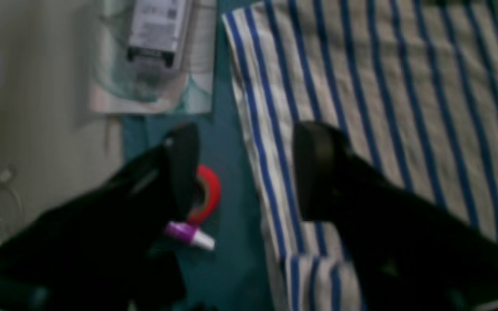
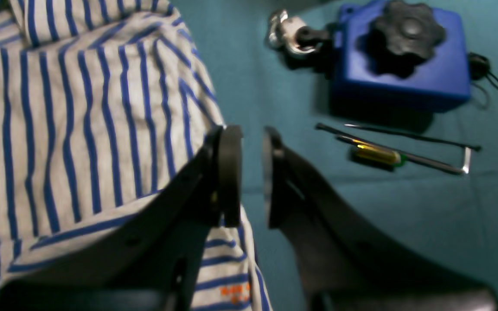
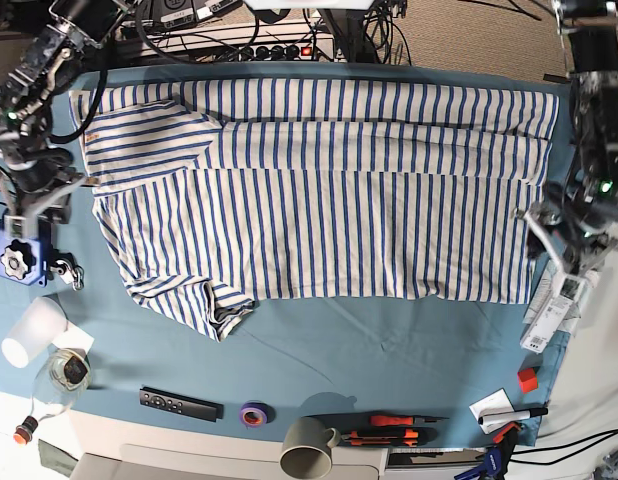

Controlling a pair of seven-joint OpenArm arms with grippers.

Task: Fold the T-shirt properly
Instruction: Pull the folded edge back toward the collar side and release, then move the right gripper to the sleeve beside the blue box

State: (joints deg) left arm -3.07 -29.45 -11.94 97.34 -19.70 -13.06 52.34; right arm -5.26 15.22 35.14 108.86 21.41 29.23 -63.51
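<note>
T-shirt (image 3: 319, 190) lies spread in base view; wrist views alone show left gripper (image 1: 242, 172) gaping empty, right gripper (image 2: 252, 177) narrowly parted, empty.

A robotics lab or workshop bench — a teal-blue cloth-covered table (image 3: 389, 350) with a black power strip and tangled cables (image 3: 259, 45) along its far edge, orange-handled hand tools (image 3: 389, 428) at the near edge, and a blue plastic clamp block with a black knob (image 2: 402, 56) on one side.

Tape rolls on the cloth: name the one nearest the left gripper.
The red tape roll, just beside the left gripper; the purple tape roll sits at the front edge.
</note>
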